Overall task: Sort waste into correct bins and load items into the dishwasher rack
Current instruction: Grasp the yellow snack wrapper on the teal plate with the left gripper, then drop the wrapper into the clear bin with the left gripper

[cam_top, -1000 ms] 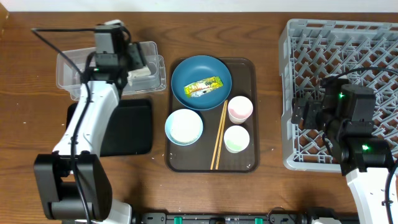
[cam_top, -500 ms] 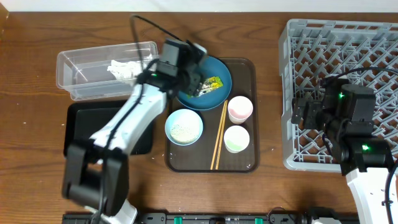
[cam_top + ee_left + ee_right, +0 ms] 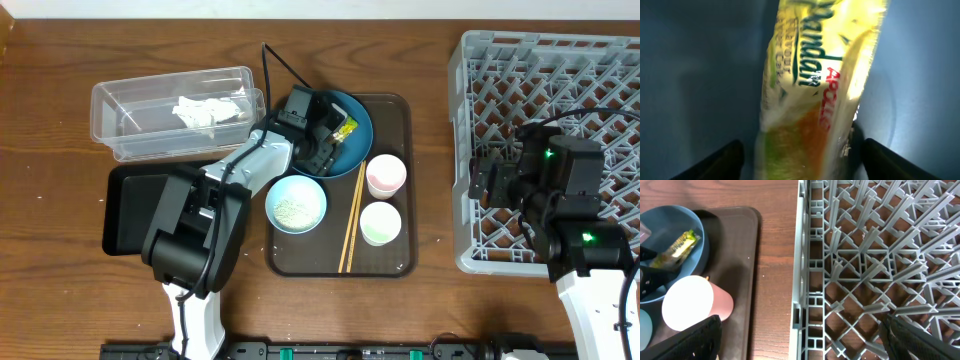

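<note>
The yellow-green snack wrapper [image 3: 810,80] lies on the dark-blue plate [image 3: 352,150], partly hidden overhead by my left gripper [image 3: 325,140]. In the left wrist view the left gripper [image 3: 802,157] is open, with one finger on each side of the wrapper. The crumpled white tissue [image 3: 205,110] lies in the clear tub [image 3: 120,100]. The black tray [image 3: 125,215] sits in front of the tub. The pale-blue bowl [image 3: 295,203] holds rice grains. The pink cup [image 3: 386,176], white cup [image 3: 380,222] and chopsticks [image 3: 350,225] lie near it. My right gripper [image 3: 805,340] is open and empty over the left edge of the grey rack [image 3: 880,255].
The plate, bowl, cups and chopsticks all sit on a brown serving tray [image 3: 400,110] at the table's middle. Bare wood lies between that tray and the rack [image 3: 560,60]. The left arm stretches across the tray's left edge.
My left arm has swung from the clear tub, where the tissue now lies, to the blue plate and has come down around the wrapper. The right arm has not moved.
</note>
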`<act>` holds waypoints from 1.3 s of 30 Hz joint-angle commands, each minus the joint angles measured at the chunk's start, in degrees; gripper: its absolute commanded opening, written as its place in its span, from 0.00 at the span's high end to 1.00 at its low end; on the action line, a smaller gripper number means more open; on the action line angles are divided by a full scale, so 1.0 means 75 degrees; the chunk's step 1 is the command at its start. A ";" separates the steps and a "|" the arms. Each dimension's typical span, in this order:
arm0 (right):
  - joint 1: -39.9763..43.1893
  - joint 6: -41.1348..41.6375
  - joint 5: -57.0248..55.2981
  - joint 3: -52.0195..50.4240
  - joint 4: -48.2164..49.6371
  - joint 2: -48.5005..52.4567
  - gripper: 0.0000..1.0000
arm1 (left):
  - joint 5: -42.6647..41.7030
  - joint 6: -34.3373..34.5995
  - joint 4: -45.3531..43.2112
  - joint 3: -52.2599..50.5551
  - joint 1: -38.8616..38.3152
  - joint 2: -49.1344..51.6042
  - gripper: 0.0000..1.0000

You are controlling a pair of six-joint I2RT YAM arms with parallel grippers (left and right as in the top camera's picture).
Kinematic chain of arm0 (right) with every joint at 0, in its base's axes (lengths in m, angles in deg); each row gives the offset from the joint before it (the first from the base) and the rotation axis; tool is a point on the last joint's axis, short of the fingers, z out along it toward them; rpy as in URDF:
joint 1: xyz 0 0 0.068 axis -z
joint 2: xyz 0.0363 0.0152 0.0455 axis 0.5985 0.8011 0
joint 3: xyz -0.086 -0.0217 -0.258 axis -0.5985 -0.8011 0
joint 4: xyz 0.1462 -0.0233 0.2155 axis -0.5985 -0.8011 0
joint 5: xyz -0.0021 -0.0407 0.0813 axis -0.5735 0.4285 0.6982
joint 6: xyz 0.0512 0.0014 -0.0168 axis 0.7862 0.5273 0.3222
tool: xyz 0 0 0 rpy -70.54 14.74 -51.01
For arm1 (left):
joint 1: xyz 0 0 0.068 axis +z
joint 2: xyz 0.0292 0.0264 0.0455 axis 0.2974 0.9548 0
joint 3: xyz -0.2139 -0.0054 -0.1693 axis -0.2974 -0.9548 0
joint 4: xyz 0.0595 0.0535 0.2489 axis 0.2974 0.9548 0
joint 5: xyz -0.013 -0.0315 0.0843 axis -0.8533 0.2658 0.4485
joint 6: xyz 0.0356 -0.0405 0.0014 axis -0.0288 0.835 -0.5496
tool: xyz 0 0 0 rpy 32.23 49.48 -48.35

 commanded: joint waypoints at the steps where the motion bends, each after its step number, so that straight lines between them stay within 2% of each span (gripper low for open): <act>1: -0.0114 -0.0093 0.0035 0.0184 0.0017 -0.0020 0.01 | 0.0029 -0.0178 0.0032 0.0000 0.0003 0.0114 0.42; 5: -0.0114 -0.0093 0.0035 0.0184 0.0015 -0.0020 0.01 | 0.0058 -0.0169 0.0038 0.0000 0.0012 0.0032 0.80; 7: -0.0114 -0.0093 0.0035 0.0184 0.0015 -0.0020 0.01 | 0.0058 -0.0044 0.0041 0.0000 0.0012 -0.0105 0.89; 11: -0.0114 -0.0093 0.0035 0.0181 0.0012 -0.0020 0.01 | 0.0058 0.0291 0.0105 0.0000 0.0026 -0.0731 0.94; 15: -0.0114 -0.0093 0.0035 0.0184 0.0009 -0.0020 0.01 | 0.0090 0.0583 0.0443 0.0000 0.0157 -0.1737 0.94; 18: -0.0114 -0.0093 0.0035 0.0184 -0.0006 -0.0020 0.01 | 0.0839 0.1037 0.0664 0.0000 0.0411 -0.2416 0.94; 21: -0.0114 -0.0093 0.0035 0.0184 -0.0006 -0.0020 0.01 | 0.1670 0.1413 0.0790 0.0000 0.0860 -0.2841 0.94; 27: -0.0114 -0.0090 0.0035 0.0181 -0.0009 -0.0020 0.01 | 0.1778 0.1871 0.0720 0.0000 0.2159 -0.2821 0.94; 29: -0.0114 -0.0090 0.0035 0.0184 -0.0006 -0.0017 0.01 | 0.1778 0.2168 0.0629 0.0000 0.2579 -0.2719 0.92; 31: -0.0114 -0.0090 0.0035 0.0184 -0.0006 -0.0017 0.01 | 0.1772 0.2331 0.0565 0.0000 0.2917 -0.2588 0.84; 35: -0.0114 -0.0090 0.0038 0.0184 -0.0006 -0.0017 0.01 | 0.1647 0.2343 0.0498 0.0000 0.3273 -0.2378 0.53; 39: -0.0114 -0.0090 0.0038 0.0184 -0.0009 -0.0020 0.01 | 0.1632 0.2343 0.0498 0.0000 0.3319 -0.2477 0.38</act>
